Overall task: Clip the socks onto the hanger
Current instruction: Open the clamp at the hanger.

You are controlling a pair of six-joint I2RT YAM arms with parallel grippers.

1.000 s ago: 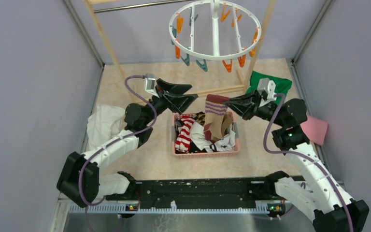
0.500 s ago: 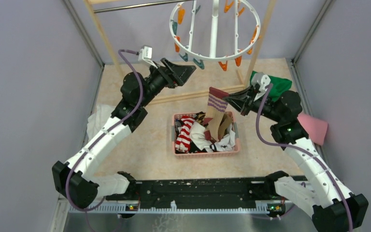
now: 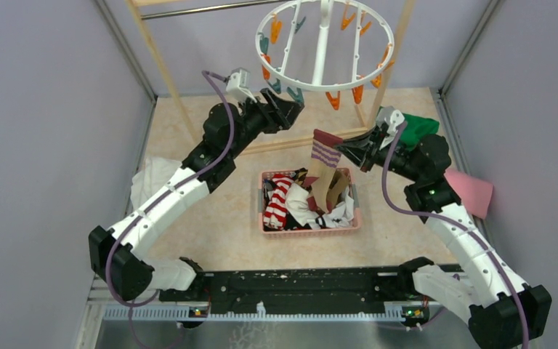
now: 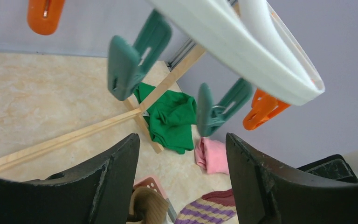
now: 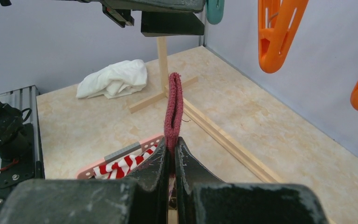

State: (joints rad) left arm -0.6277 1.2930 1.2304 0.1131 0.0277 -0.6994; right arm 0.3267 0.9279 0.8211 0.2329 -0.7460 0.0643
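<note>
- A crumpled white cloth [image 3: 152, 182] lies soft and folded on the beige, marbled floor at the far left.
- A pale wooden rack frame [image 3: 161, 65] stands behind it, made of thin square bars.
- The left gripper [image 3: 293, 107] is raised just under the near rim of the hanger [image 3: 322, 51]. Its two black wedge-shaped fingers stand apart and empty, with a teal peg [image 4: 130, 60] hanging just above the gap.
- The hanger is a round white plastic ring with crossbars and a centre stem. Smooth orange and teal pegs hang from it.
- A pink rectangular plastic basket [image 3: 309, 231] sits below, heaped with socks, among them a red-and-white striped sock [image 3: 279, 202].
- A tan sock [image 3: 325, 178] with a ribbed maroon, purple-striped cuff hangs over the basket, its toe among the pile.
- The right gripper [image 3: 343, 149] has its jaws clamped on that cuff's edge.
- A rumpled green cloth [image 3: 418, 129] and a flat pink cloth [image 3: 472, 195] lie at the right.
</note>
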